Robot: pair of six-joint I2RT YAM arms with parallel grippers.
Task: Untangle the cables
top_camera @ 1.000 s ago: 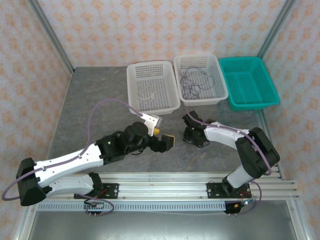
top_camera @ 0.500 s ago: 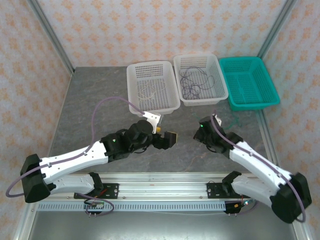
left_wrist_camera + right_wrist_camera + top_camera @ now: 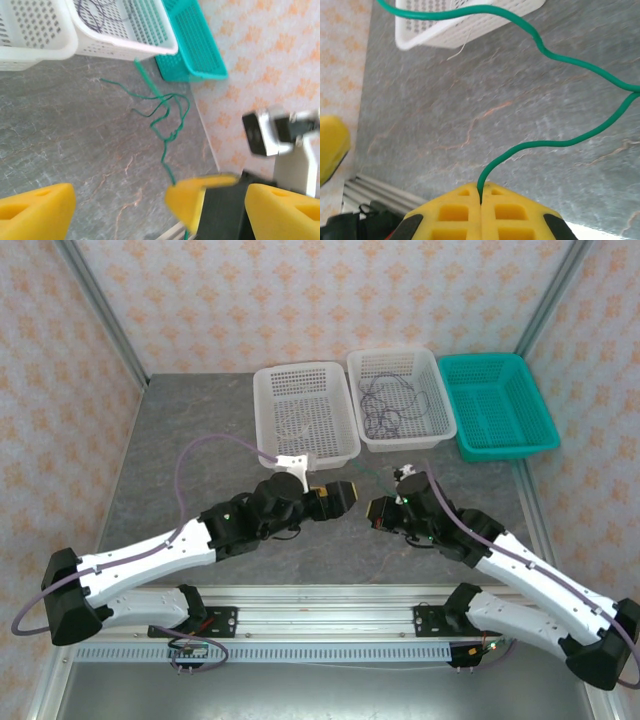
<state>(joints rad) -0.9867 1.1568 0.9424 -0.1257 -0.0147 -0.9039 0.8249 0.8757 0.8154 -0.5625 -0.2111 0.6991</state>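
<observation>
The right hand (image 3: 481,199) is pinched tight on one end of the green cable (image 3: 555,142), which loops across the grey surface (image 3: 445,115) toward the middle basket (image 3: 400,362), where dark cables (image 3: 385,405) lie. The left hand (image 3: 335,496) gapes wide nearby, holding nothing.

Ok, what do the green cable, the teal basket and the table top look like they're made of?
Green cable: probably plastic-coated wire, smooth and slightly glossy; it holds soft bends.
Teal basket: moulded plastic, judging by its uniform colour and slotted lattice walls.
Table top: grey, matte, veined like stone; could equally be a printed laminate.
</observation>
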